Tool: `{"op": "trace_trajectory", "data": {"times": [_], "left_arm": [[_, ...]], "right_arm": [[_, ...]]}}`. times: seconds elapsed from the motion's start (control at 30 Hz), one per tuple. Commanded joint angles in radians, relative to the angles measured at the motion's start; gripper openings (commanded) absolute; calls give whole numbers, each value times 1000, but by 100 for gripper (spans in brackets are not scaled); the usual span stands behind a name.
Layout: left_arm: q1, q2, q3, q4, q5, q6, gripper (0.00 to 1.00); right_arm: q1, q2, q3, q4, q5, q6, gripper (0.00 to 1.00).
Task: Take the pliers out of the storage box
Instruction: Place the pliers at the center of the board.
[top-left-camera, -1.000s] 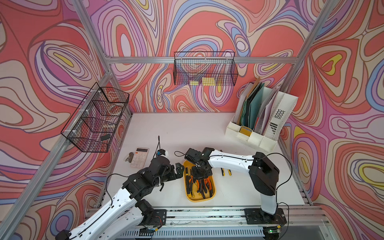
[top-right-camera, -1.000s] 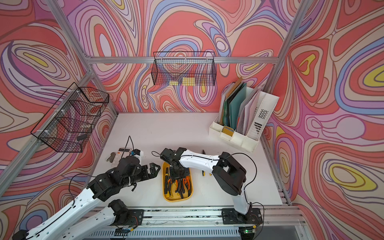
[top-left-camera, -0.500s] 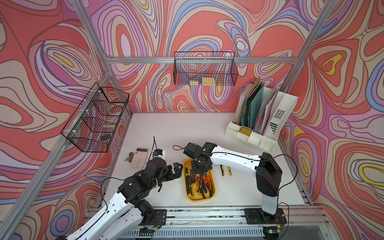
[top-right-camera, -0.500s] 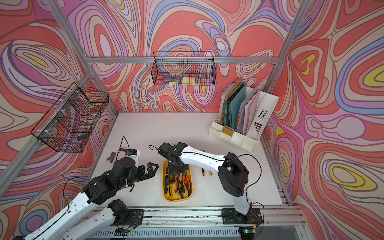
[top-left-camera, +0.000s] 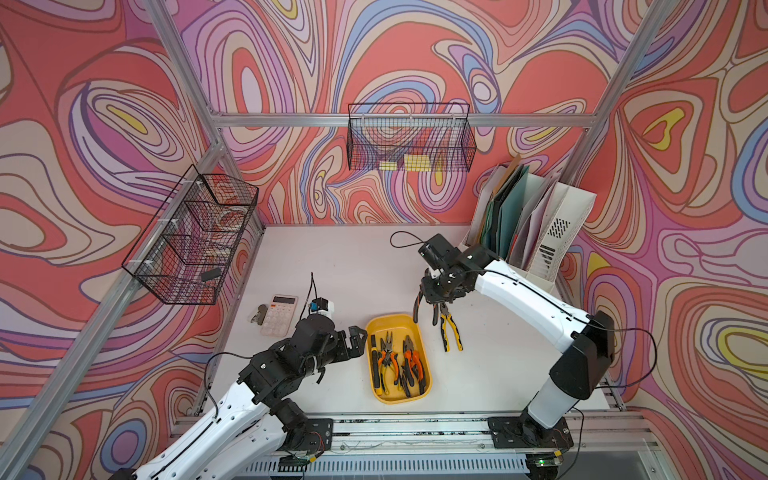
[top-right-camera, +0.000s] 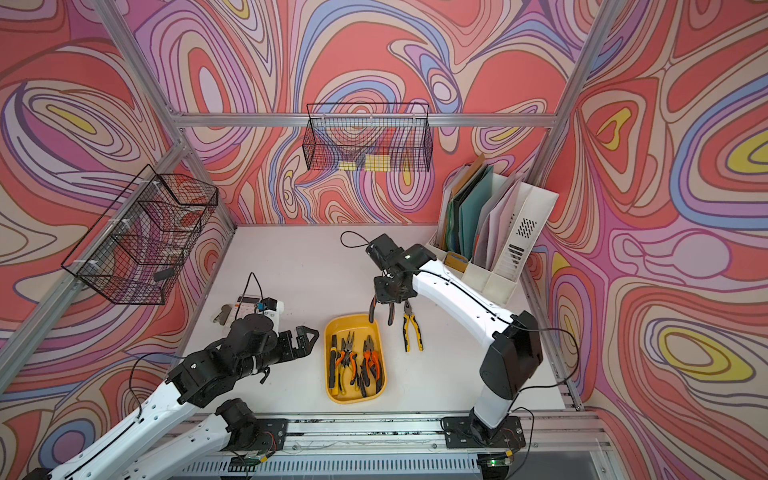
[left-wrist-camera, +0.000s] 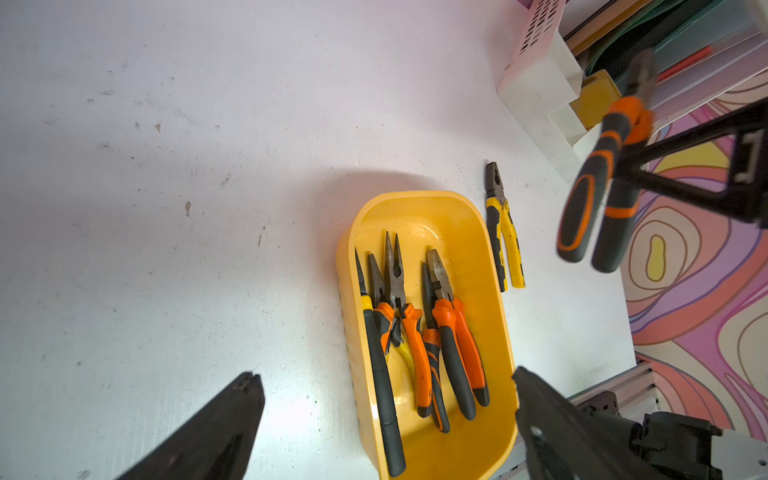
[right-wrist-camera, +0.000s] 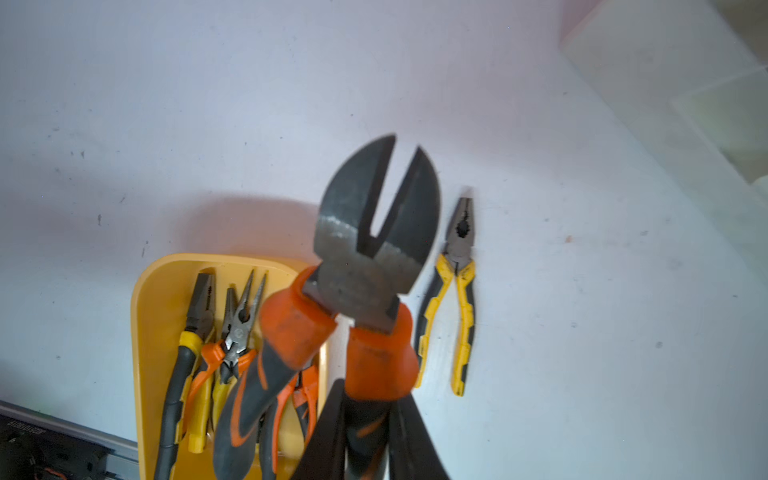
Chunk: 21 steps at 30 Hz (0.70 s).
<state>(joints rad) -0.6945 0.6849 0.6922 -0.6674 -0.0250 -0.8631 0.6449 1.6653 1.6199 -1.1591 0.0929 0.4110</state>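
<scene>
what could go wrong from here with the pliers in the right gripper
1. The right gripper seems to pinch the orange-handled pliers by one handle, with the handles splayed; they could swing or slip out.
2. They hang close to the storage box and the yellow-handled pliers on the table; a careless release could land on either.
3. The open left gripper sits beside the box and might nudge it.
</scene>
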Motion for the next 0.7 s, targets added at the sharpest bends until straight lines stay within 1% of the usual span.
{"op": "trace_trajectory", "data": {"times": [0.0, 0.13, 0.27, 0.33, 0.43, 0.53, 0.67], "left_arm": [[-3, 9, 17, -16, 16, 19, 99], [-3, 20, 31, -18, 16, 28, 99], [-3, 27, 34, -12, 22, 26, 99], [-3, 32, 35, -9, 25, 24, 99], [-3, 40, 38, -9, 27, 23, 99], [-4, 48, 41, -7, 33, 16, 99], [-3, 50, 59, -35, 29, 20, 99]], "right_arm": [[-70, -76, -66, -28, 18, -143, 0], [-213, -127, -167, -19, -5, -257, 0], [-325, -134, -228, -10, 22, -339, 0], [-362, -124, -249, 8, 42, -368, 0], [-388, -80, -246, 24, 25, -371, 0], [-391, -15, -250, 49, 12, -364, 0], [-392, 47, -301, 106, 19, -372, 0]]}}
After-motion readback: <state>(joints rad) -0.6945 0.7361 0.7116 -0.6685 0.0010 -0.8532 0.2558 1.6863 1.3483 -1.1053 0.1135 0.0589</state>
